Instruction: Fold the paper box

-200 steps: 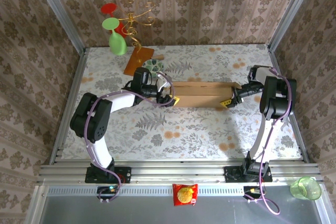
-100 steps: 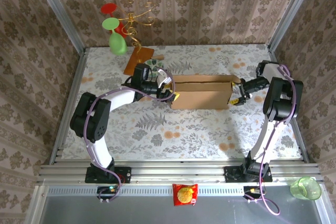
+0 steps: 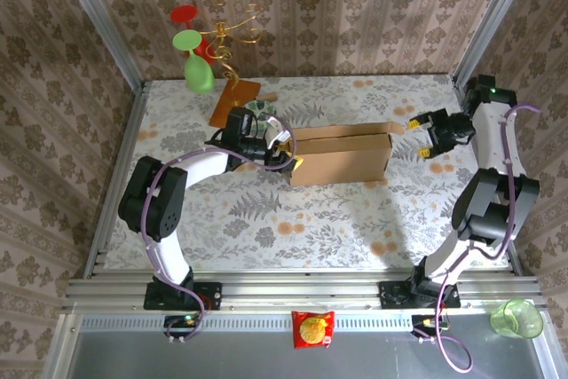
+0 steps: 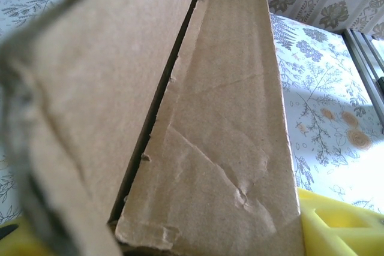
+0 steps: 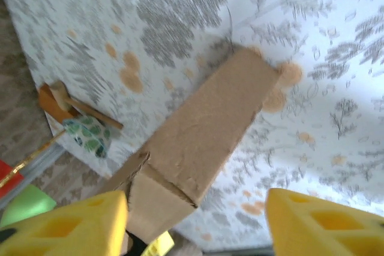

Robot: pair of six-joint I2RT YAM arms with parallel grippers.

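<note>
Remote operator's view: the paper box [image 3: 342, 155] lies on the flowered table [image 3: 311, 228], a long, shallow shape of plain brown cardboard stretching away to the right of the orange-brown base board [image 3: 233, 101] of the gold wire stand. The end of the box nearest that board sits between the yellow fingers of the left gripper [image 3: 290, 153], which I see just right of the board and a little nearer the arm bases. Through the left wrist camera, two faces of the box rise close to the lens with a dark slit between them, the cardboard creased and dented low down. One yellow finger [image 4: 342, 226] touches the lower corner of the right-hand face. The other side is a blur, so I cannot tell whether the jaws are pressing on the cardboard or merely straddling it. The right gripper [image 3: 419, 137] hangs off the end of the box farthest from the board, apart from the cardboard with bare tablecloth between; its jaws stand wide and hold nothing. Its wrist camera looks along the box between two yellow fingertips [image 5: 66, 220] at the bottom corners of the frame. A green-patterned round piece [image 3: 260, 111] rests just beside the board, between it and the left gripper.
</note>
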